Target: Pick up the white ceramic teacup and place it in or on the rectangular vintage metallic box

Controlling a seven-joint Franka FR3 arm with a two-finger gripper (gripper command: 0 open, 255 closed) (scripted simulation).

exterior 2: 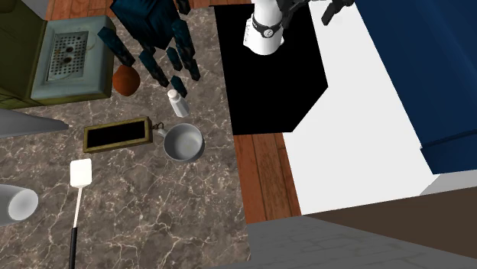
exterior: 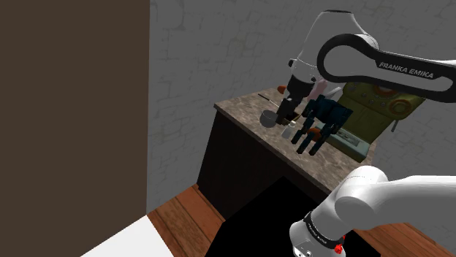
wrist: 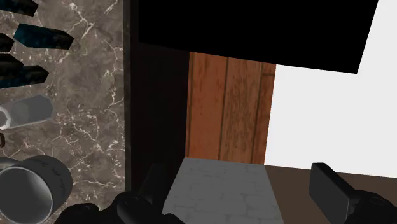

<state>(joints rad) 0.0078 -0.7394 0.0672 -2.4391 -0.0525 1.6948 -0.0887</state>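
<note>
A marbled desk [exterior 2: 153, 222] carries a dark rectangular box [exterior 2: 116, 135], with the grey teacup [exterior 2: 182, 142] upright just beside its end. The black tool [wrist: 242, 191], jaws apart and empty, hangs off to the teacup's side, aimed past the desk edge. A descent from there could clip the rim and tip the teacup.

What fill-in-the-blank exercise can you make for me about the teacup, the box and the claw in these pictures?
1. The claw is ___ and holds nothing.
2. In the second exterior view, the teacup stands on the counter just to the ___ of the box.
3. The spatula lying near the box has a ___ blade.
Missing words: open; right; white.
</note>
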